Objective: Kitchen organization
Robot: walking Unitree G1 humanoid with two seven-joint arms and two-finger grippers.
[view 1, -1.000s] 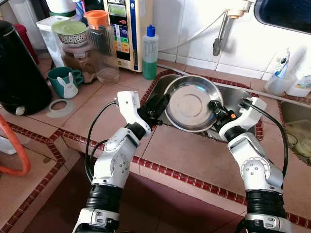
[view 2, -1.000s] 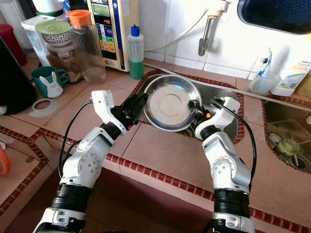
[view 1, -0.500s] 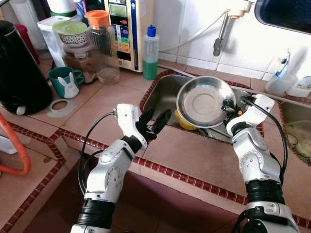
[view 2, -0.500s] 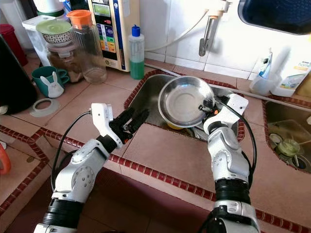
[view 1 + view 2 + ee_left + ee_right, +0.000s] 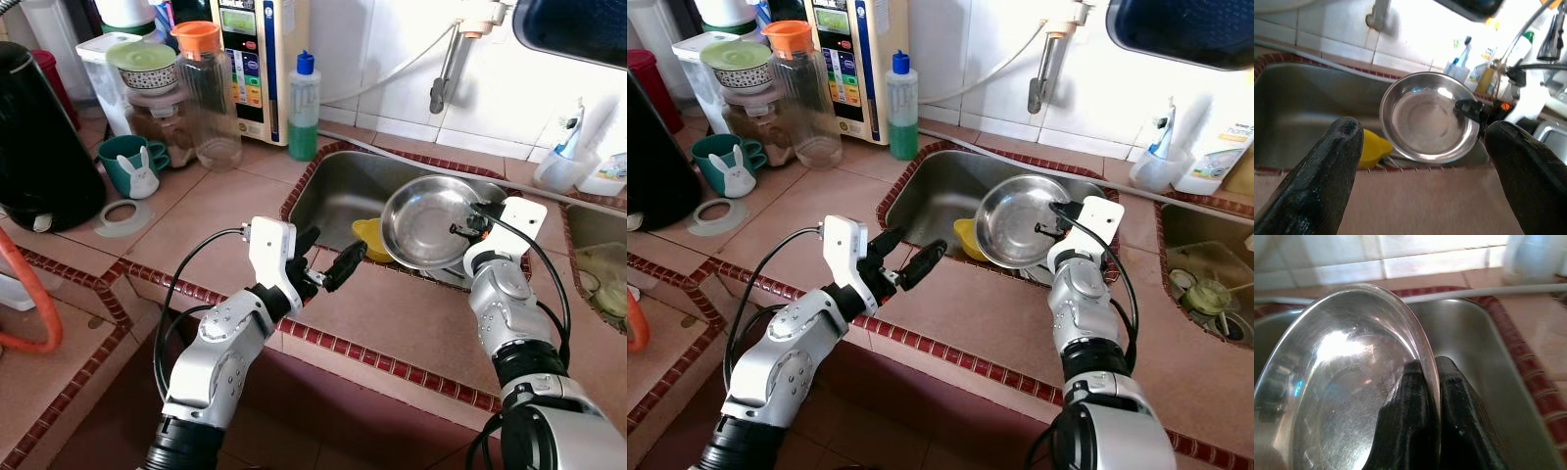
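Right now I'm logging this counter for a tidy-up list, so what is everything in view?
Round steel bowl: one, silver, over the sink, rim pinched.
Steel sinks: two, silver, set in the tiled counter.
Yellow item: one, in the sink beside the bowl.
Green soap bottle with blue cap: one, behind the sink.
Clear jar with orange lid: one, back left.
Teal mug with white rabbit: one, left.
Black kettle: one, far left.
Left gripper: black fingers, empty, at the counter edge.
Right gripper: black fingers, clamping the bowl's rim.

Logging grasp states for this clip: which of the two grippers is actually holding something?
The right gripper: its two black fingers pinch the rim of the steel bowl over the sink. The left gripper hovers open above the counter edge, holding nothing.
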